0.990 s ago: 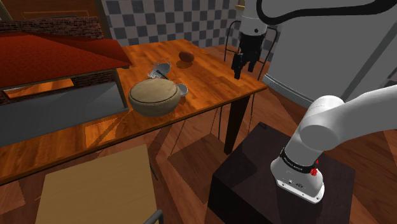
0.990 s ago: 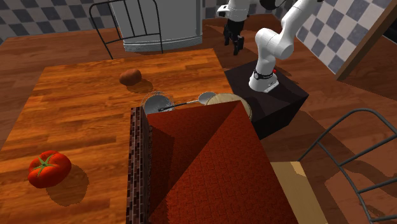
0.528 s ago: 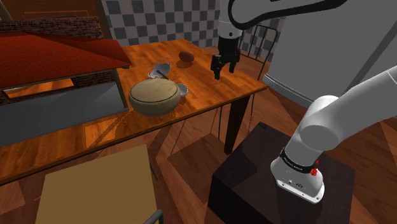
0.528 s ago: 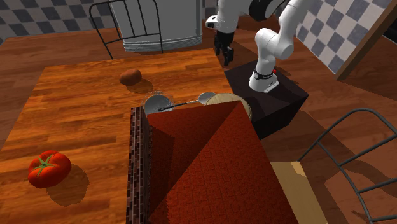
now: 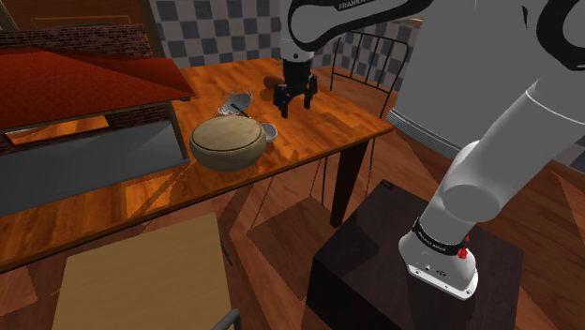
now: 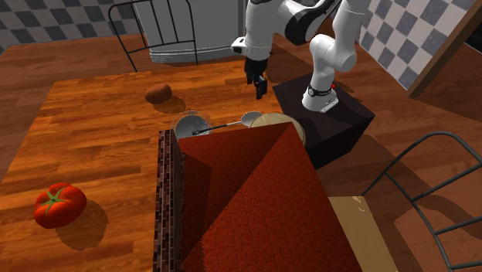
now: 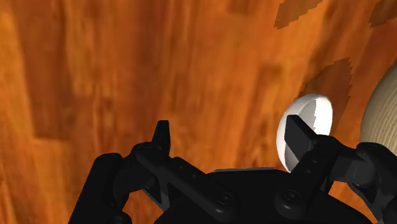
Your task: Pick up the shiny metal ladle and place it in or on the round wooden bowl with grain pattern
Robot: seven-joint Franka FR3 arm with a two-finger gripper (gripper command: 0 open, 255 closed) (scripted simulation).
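Note:
The ladle lies on the wooden table (image 5: 319, 127), its pale metal cup (image 5: 268, 131) against the rim of the round tan bowl (image 5: 227, 142) and its thin handle (image 6: 224, 124) running away from the bowl. In the second exterior view the cup (image 6: 251, 118) shows beside the bowl (image 6: 282, 121), which a red roof partly hides. My gripper (image 5: 293, 99) hangs above the table, a short way from the cup on the shoulder view's right, also seen as the gripper (image 6: 259, 86). In the wrist view the gripper (image 7: 230, 143) is open with nothing between its fingers; the cup (image 7: 312, 118) lies just past one fingertip, the bowl (image 7: 382, 114) beyond it.
A round grey metal dish (image 6: 190, 124) sits at the handle's far end. A brown lump (image 6: 158, 93) and a tomato (image 6: 59, 204) lie on the table. A big red roof with a brick wall (image 6: 247, 201) covers part of it. Wire chairs (image 5: 375, 56) stand around; the dark stand (image 5: 403, 272) is near.
The arm has swung toward the shoulder view's left, carrying the gripper from beyond the table's edge to above the tabletop near the ladle's cup. Nothing on the table has moved.

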